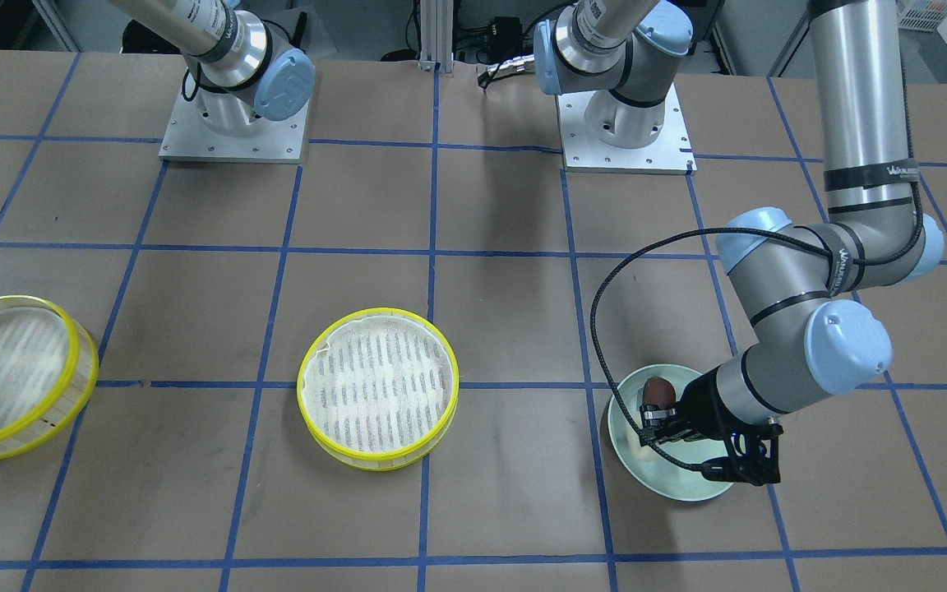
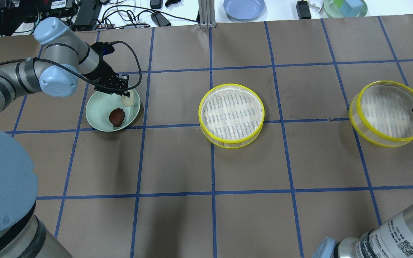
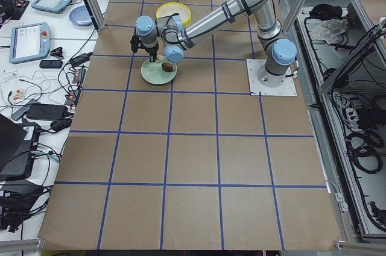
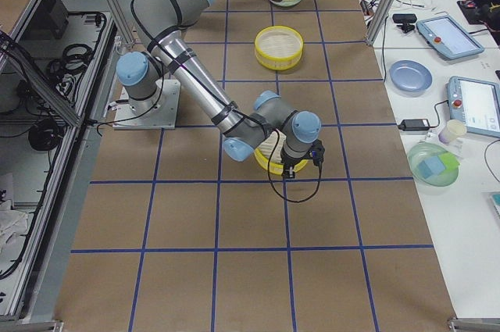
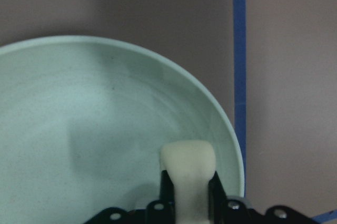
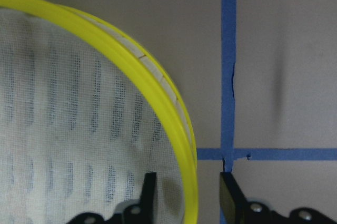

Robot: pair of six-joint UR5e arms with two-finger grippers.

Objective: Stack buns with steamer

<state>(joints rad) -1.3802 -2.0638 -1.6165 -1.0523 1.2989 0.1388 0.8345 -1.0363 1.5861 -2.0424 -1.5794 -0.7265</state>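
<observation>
— Where's the white bun (image 5: 187, 162)?

— Pinched in the left gripper (image 2: 125, 95), clamped on both sides so the top half pokes out past the tips. It hangs over the green plate (image 2: 97, 115), close to the rim on the side nearer the trays. I can't tell from here whether it touches the plate.

— And the dark bun (image 2: 117, 117)?

— Lying loose in the same plate, just beside the gripper but clear of it.

— What about the other arm?

— The right gripper (image 6: 188, 192) is down at the end tray (image 2: 385, 111), with its fingers (image 6: 150, 195) spread apart. One is inside over the white cloth and one is outside over the table (image 2: 177, 161), with the yellow rim between them. They aren't squeezing it.

— The middle tray (image 2: 231, 113)?

— Flat on the table between the plate and the end tray, well apart from both grippers.
</observation>
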